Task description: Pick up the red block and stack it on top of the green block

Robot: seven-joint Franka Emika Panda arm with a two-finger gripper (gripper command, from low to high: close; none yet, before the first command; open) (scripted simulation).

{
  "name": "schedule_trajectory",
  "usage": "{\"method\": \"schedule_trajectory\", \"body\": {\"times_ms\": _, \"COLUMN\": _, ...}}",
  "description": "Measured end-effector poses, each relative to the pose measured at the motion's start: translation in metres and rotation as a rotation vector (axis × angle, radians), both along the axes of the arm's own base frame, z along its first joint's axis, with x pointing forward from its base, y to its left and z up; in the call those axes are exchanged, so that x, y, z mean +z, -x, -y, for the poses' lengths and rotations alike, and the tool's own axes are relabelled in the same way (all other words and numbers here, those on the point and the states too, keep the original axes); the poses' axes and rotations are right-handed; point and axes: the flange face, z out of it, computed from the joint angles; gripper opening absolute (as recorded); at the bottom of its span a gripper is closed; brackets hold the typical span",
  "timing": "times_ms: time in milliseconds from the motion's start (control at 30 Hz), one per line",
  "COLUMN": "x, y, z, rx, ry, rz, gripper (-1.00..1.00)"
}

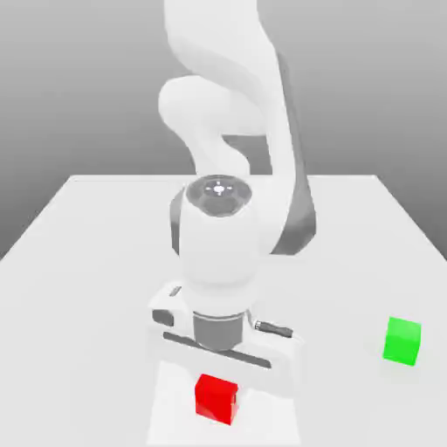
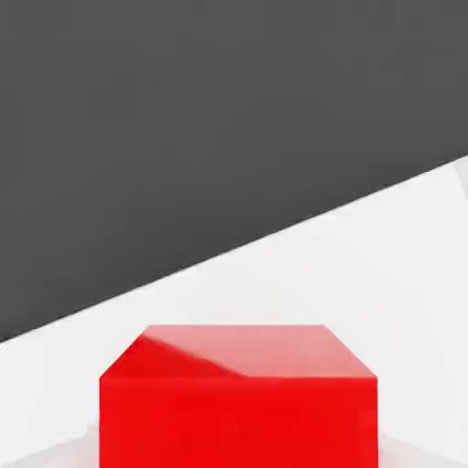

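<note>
Presently we find our fingers (image 1: pixel 223 377) clenched on the red block (image 1: pixel 216 397) low on the bench (image 1: pixel 87 227), the green block (image 1: pixel 402 340) well apart toward the exterior view's right; a shallow grip could slip during lifting.

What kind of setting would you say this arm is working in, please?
Most likely a simulated tabletop test scene: a plain white table against a featureless grey backdrop, holding just a red block and a green block, both flat-coloured and unmarked.
</note>
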Motion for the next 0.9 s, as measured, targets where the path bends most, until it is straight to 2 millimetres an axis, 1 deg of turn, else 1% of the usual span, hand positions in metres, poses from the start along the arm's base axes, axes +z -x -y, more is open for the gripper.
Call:
{"method": "schedule_trajectory", "body": {"times_ms": 33, "x": 0.007, "y": 0.001, "z": -0.009, "rx": 0.003, "ry": -0.003, "rz": 0.001, "gripper": -1.00}}
{"method": "schedule_trajectory", "body": {"times_ms": 100, "x": 0.014, "y": 0.003, "z": -0.035, "rx": 0.011, "ry": -0.010, "rz": 0.004, "gripper": -1.00}}
{"method": "schedule_trajectory", "body": {"times_ms": 267, "x": 0.028, "y": 0.019, "z": -0.110, "rx": 0.040, "ry": -0.026, "rz": 0.008, "gripper": -1.00}}
{"method": "schedule_trajectory", "body": {"times_ms": 433, "x": 0.038, "y": 0.050, "z": -0.185, "rx": 0.082, "ry": -0.030, "rz": 0.008, "gripper": -1.00}}
{"method": "schedule_trajectory", "body": {"times_ms": 600, "x": 0.044, "y": 0.090, "z": -0.247, "rx": 0.111, "ry": -0.023, "rz": 0.004, "gripper": -1.00}}
{"method": "schedule_trajectory", "body": {"times_ms": 800, "x": 0.045, "y": 0.147, "z": -0.307, "rx": 0.154, "ry": -0.005, "rz": 0.002, "gripper": -1.00}}
{"method": "schedule_trajectory", "body": {"times_ms": 833, "x": 0.043, "y": 0.150, "z": -0.311, "rx": 0.160, "ry": -0.006, "rz": 0.004, "gripper": -1.00}}
{"method": "schedule_trajectory", "body": {"times_ms": 900, "x": 0.038, "y": 0.137, "z": -0.300, "rx": 0.117, "ry": -0.010, "rz": 0.008, "gripper": -1.00}}
